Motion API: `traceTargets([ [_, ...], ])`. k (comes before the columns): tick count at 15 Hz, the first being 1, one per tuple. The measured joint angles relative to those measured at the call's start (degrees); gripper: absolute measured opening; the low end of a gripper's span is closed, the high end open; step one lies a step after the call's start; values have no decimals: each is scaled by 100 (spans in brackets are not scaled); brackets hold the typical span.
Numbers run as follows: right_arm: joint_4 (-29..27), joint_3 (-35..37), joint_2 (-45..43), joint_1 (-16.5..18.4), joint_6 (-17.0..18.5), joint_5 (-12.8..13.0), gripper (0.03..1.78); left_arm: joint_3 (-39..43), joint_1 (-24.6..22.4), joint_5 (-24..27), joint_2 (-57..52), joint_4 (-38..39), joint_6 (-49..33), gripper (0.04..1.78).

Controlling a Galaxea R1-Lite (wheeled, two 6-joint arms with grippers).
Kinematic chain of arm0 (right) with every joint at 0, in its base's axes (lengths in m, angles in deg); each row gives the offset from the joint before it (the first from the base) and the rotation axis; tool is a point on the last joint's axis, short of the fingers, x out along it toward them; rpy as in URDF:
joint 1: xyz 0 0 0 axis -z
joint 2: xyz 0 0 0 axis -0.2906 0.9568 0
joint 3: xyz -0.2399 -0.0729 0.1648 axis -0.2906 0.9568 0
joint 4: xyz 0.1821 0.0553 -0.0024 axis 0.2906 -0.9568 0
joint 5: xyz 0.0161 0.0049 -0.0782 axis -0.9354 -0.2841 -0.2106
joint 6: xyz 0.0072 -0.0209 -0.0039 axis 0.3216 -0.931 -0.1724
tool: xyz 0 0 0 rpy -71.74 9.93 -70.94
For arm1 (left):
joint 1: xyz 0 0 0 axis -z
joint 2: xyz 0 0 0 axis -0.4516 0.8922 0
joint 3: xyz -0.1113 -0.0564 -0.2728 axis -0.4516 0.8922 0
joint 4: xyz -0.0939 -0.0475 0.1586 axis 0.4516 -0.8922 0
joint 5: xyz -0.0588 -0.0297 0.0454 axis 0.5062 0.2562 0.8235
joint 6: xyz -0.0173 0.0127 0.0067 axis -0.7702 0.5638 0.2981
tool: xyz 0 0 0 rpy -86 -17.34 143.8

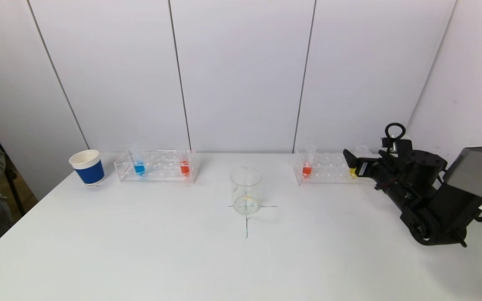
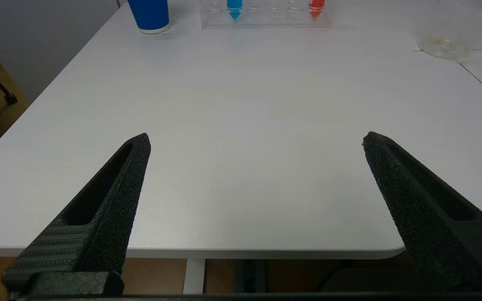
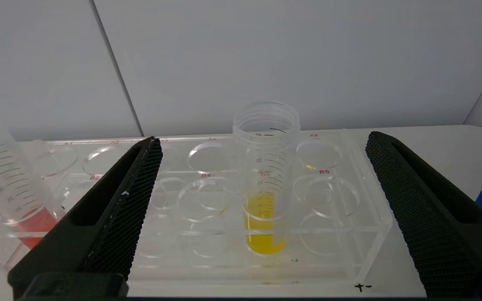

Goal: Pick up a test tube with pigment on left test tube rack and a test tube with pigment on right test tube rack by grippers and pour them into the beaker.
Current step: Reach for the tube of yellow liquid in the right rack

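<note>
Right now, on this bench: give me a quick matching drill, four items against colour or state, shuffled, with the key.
Items:
1. tube in line with the right gripper, in the right rack
2. tube at the left end of the left rack
3. paper cup
4. beaker

States:
A. clear glass, on the cross mark
B. blue liquid
C. yellow liquid
D. blue band, white rim

Pairs: 1-C, 2-B, 3-D, 4-A
</note>
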Motion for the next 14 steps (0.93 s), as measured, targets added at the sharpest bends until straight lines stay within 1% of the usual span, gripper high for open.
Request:
traceTargets([
  [5,-30,-129,94,9,0,44,177,0,0,2,0,2,0,177],
  [14,-96,-289,217,5,-9,46,177,0,0,2,0,2,0,177],
])
